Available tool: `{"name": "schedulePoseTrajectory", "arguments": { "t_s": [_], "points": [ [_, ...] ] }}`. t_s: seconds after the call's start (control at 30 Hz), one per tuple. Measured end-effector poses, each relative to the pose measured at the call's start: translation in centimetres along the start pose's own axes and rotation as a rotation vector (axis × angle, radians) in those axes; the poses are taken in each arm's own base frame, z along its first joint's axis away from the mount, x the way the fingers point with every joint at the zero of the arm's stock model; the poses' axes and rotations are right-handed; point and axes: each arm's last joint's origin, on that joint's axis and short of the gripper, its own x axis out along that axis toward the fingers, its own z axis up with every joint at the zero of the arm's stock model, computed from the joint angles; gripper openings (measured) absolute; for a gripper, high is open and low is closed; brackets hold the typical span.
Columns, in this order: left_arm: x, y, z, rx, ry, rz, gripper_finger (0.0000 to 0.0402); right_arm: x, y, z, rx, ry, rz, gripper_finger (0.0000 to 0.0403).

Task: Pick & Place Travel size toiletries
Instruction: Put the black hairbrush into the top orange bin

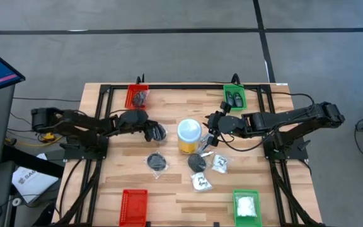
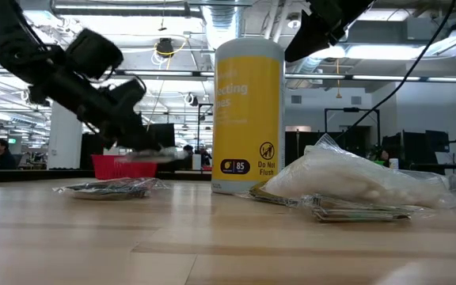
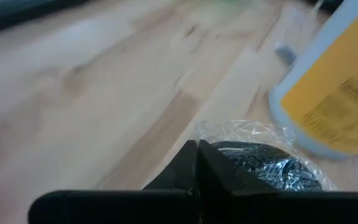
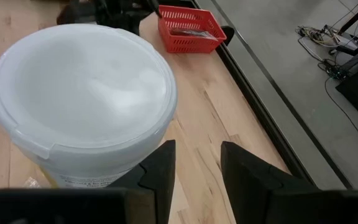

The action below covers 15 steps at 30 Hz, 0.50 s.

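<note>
We find the left gripper [image 1: 158, 132] left of centre in the high view, its fingers [image 3: 194, 163] pressed together; in the left wrist view a crinkled clear packet [image 3: 263, 158] with dark, glinting contents lies just beyond the tips, and we cannot tell whether any film is pinched between them. We judge that the coming move turns on this: the packet sits directly ahead of the left fingers, roundish with no clear long axis, and the left arm is the nearer one to it. The right gripper [image 1: 210, 125] hovers just right of the yellow jar [image 1: 189, 136], its fingers [image 4: 160, 168] apart and empty above the jar's smooth pale lid [image 4: 79, 87]. The remaining toiletries lie low of centre in the high view: a black roundish piece in film [image 1: 157, 162], another black piece [image 1: 197, 162] and clear packets with white contents [image 1: 220, 164] [image 1: 201, 182]. In the low view the packets look flat, soft and wrinkled on the pale wooden worktop [image 1: 169, 189]. Red trays [image 1: 137, 96] [image 1: 133, 206] and green trays [image 1: 234, 96] [image 1: 246, 205] of rigid mesh stand at the worktop's upper and lower edges.
</note>
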Motion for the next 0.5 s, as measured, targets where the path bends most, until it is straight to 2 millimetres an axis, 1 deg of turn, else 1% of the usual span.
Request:
{"name": "schedulePoseTrajectory", "arguments": {
  "t_s": [0.17,0.27,0.5],
  "points": [
    [-1.5,0.0,1.1,-0.004,-0.058,0.049,0.0000,0.0,0.0,0.0,0.000,0.000,0.000,0.0118],
    [-2.4,0.1,1.4,-0.003,-0.073,0.098,0.0000,0.0,0.0,0.0,0.000,0.000,0.000,0.0118],
    [-4.1,0.2,2.8,0.026,-0.191,0.157,0.0000,0.0,0.0,0.0,0.000,0.000,0.000,0.0118]
  ]
}}
